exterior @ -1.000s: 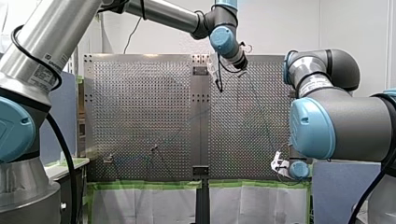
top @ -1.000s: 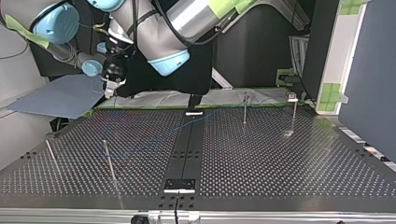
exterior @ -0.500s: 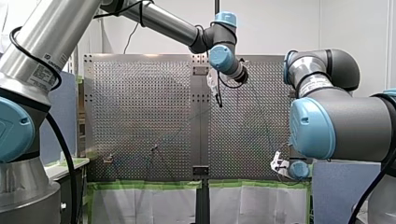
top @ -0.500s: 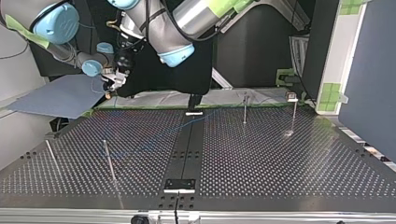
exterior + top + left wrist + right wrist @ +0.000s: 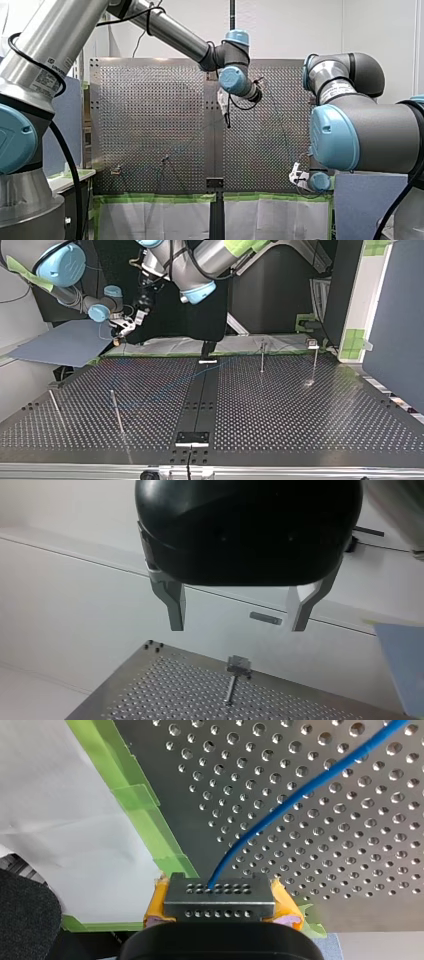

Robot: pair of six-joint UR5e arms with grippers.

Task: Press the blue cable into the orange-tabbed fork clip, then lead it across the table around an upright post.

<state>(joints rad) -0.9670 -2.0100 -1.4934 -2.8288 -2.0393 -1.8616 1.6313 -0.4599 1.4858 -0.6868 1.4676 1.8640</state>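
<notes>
Your left end effector (image 5: pixel 235 627), fingers apart and empty, has swung leftward in the front view. Your right end effector (image 5: pixel 220 895) is clamped on the cable (image 5: pixel 300 795), so it likely does the routing.

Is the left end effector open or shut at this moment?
Open. In the left wrist view the left end effector shows its two metal fingers standing well apart, with nothing between them.

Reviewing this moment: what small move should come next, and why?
Probably lower my left pincer toward the slack blue cable on the table. That pincer is open, empty and well above the table, while my right pincer is shut on the cable near the table's green-taped edge. So the cable is held at one end and already led around an upright post.
</notes>
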